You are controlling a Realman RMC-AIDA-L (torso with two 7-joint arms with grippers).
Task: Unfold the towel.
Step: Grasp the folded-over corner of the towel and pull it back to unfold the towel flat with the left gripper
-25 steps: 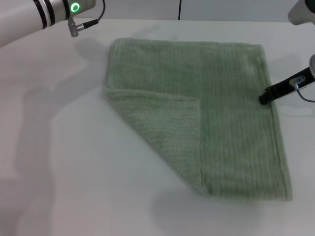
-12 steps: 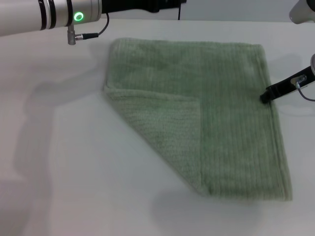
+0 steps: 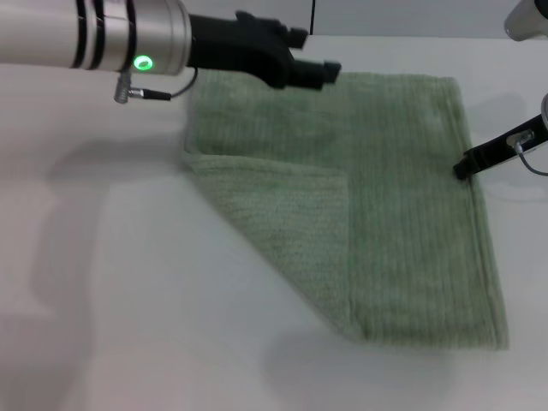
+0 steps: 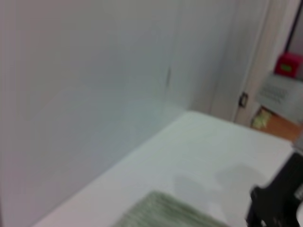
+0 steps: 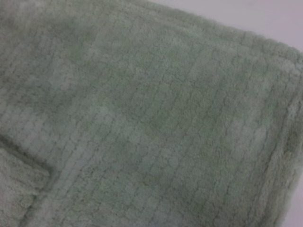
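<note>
The pale green towel lies flat on the white table. Its near-left corner is folded over onto it as a triangle. My left gripper is black and open, reaching in from the left and hovering over the towel's far edge. My right gripper rests at the towel's right edge, about halfway along it. The right wrist view is filled by the towel's ribbed surface, with the fold's edge showing. The left wrist view shows only a far corner of the towel.
A pale wall stands behind the table's far edge. The left wrist view shows a dark gripper part of the other arm, and a doorway with a red object beyond the table.
My left arm has swung in from the far left to the right, and its black gripper now hangs over the towel's far edge. The right gripper and the towel have not moved.
</note>
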